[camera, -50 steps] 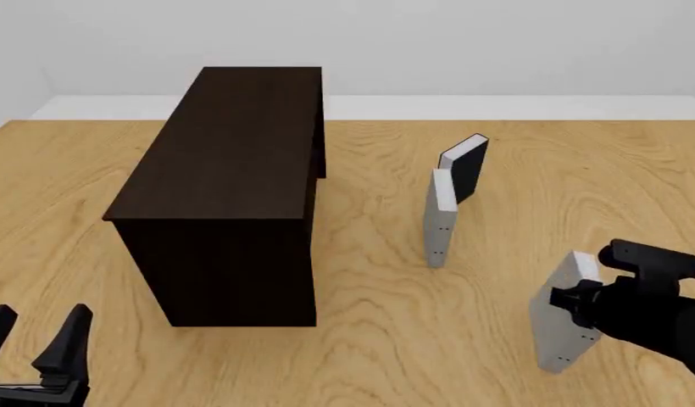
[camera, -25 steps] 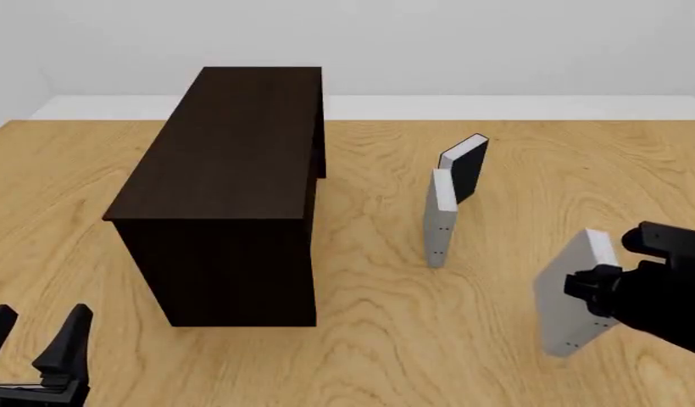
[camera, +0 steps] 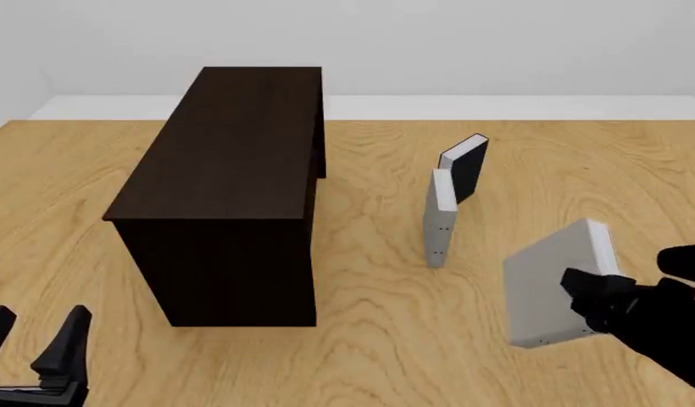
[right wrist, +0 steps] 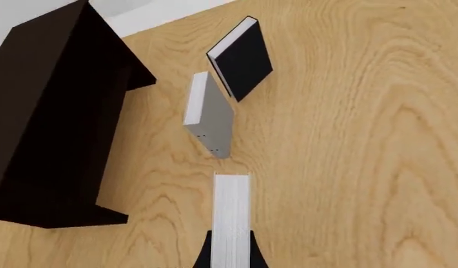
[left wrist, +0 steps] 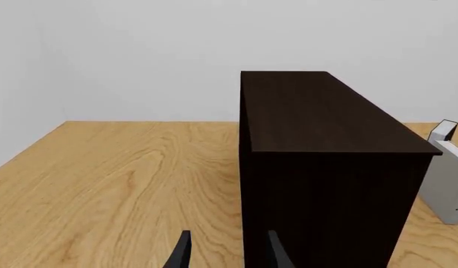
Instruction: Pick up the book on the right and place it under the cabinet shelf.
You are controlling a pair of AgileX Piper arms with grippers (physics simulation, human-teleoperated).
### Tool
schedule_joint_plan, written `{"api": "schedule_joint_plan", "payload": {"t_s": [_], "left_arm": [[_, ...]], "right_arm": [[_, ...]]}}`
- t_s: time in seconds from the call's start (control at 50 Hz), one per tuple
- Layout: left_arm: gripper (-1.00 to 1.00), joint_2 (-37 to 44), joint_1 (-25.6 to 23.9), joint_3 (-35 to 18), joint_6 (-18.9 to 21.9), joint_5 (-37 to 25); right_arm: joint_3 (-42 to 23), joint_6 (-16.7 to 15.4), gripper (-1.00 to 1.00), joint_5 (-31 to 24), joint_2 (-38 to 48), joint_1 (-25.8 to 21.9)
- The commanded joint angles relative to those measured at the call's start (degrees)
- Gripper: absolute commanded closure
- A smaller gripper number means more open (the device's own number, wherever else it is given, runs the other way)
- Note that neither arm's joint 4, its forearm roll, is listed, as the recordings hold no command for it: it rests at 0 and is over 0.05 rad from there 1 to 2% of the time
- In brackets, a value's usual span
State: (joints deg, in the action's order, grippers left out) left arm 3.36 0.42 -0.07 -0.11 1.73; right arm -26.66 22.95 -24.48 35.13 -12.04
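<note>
left wrist view: the left gripper [left wrist: 227,254] shows only two dark fingertips with a clear gap between them and nothing in it, so it is spread and idle. just beyond them stands the cabinet shelf [left wrist: 326,162], a tall dark box on the worktop [left wrist: 117,184]. the spare grey book [left wrist: 447,184] peeks out past its right side.

front view: the right gripper [camera: 605,292] holds the book [camera: 551,284] at the near right, clear of the worktop and tilted so its grey cover faces up and left. the left gripper sits at the near left corner, well apart. the spare grey book and the black book [camera: 469,165] stand between the carried book and the cabinet shelf.

right wrist view: the fingers [right wrist: 203,257] are pinched on both covers of the book, white page edges facing the camera. judging from this, the carry should travel left along the near side, away from the two standing books. the opening under the cabinet shelf is not clearly visible, so the book probably wants levelling before it goes in.
</note>
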Motion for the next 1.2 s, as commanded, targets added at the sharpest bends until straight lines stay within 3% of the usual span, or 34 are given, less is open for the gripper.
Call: {"api": "schedule_joint_plan", "payload": {"t_s": [0.02, 0.58, 1.2], "left_arm": [[-1.00, -0.14, 0.02, 0.00, 0.00, -0.16], [-1.00, 1.14, 0.04, 0.01, -0.03, 0.72], [-1.00, 1.68, 0.08, 0.03, -0.04, 0.97]], "right_arm": [[2.62, 5.64, 1.00, 3.45, -5.01, -4.71], [5.84, 9.85, 1.00, 12.20, -6.29, -12.03], [2.71, 10.37, 1.00, 26.81, 8.50, -21.26]]}}
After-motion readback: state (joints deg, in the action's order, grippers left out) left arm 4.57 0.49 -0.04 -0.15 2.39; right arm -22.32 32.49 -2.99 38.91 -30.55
